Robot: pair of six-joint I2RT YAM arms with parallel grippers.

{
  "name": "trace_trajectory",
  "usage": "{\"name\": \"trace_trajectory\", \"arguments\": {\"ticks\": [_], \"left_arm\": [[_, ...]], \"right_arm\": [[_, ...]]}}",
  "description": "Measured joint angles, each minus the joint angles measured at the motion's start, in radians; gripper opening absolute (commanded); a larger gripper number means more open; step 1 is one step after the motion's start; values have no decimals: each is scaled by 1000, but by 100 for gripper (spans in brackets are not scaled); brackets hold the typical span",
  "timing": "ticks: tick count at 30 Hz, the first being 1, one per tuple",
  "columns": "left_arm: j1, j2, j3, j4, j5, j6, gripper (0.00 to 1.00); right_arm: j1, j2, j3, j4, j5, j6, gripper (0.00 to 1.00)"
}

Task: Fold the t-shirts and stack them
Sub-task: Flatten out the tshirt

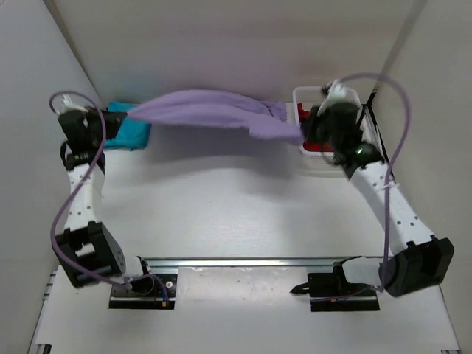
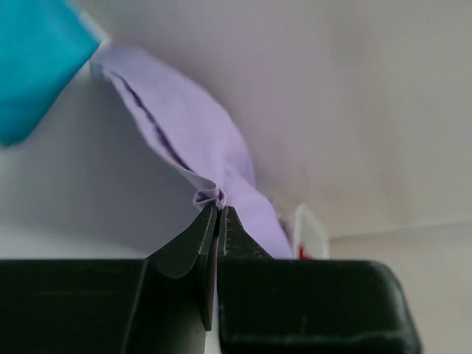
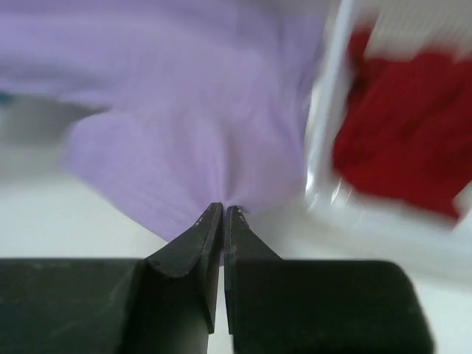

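The lavender t-shirt (image 1: 214,112) hangs stretched in the air across the back of the table between both arms. My left gripper (image 1: 127,116) is shut on its left end; the left wrist view shows the cloth (image 2: 184,140) pinched at the fingertips. My right gripper (image 1: 304,135) is shut on its right end, with the cloth (image 3: 184,125) bunched at the fingertips. The teal t-shirt (image 1: 127,133) lies folded at the back left, also in the left wrist view (image 2: 37,59). The dark red t-shirt (image 1: 317,146) lies in the white basket (image 1: 306,93), also in the right wrist view (image 3: 405,133).
The white mesh basket stands at the back right, its rim (image 3: 324,147) close to my right gripper. Grey walls close in on the left and right. A metal rail (image 1: 243,262) with the arm bases runs along the near edge.
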Motion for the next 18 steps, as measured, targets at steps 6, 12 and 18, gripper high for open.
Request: {"name": "trace_trajectory", "arguments": {"ticks": [6,12,18], "left_arm": [[24,-288,-534,21,-2,69,0],[111,-340,-790,-71,18,147,0],[98,-441,-794,-196,-24,274,0]], "right_arm": [[122,-289,-702,-51,31,144,0],[125,-577,-932,-136,-10,339,0],[151,-820,-942,-276,-29,481,0]]}}
